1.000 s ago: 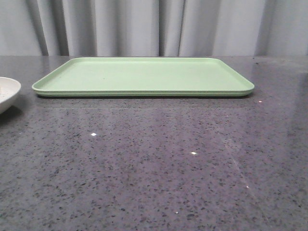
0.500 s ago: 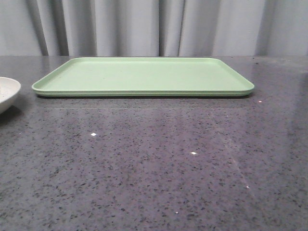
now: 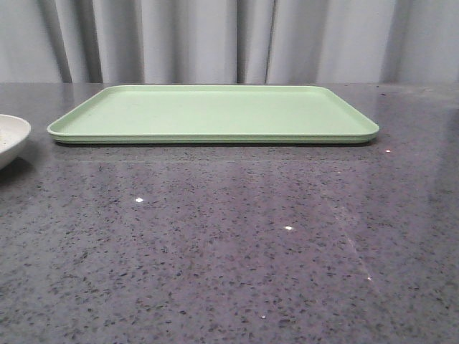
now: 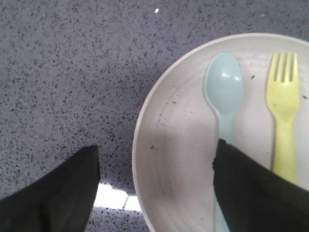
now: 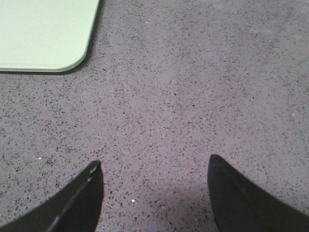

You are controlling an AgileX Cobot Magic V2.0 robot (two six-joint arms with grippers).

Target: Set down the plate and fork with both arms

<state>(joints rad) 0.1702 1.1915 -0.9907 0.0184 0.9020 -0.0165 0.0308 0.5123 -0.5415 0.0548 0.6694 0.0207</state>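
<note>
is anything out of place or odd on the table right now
Nothing is spilled or broken. The one oddity: the fork and a pale blue spoon already lie side by side inside the plate, which sits off the green tray, at the table's left edge.

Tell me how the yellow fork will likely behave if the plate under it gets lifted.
The fork lies loose in the plate beside the blue spoon, so it may slide if the plate tilts. It looks like thin plastic, probably light and stiff. The raised rim should help contain it.
</note>
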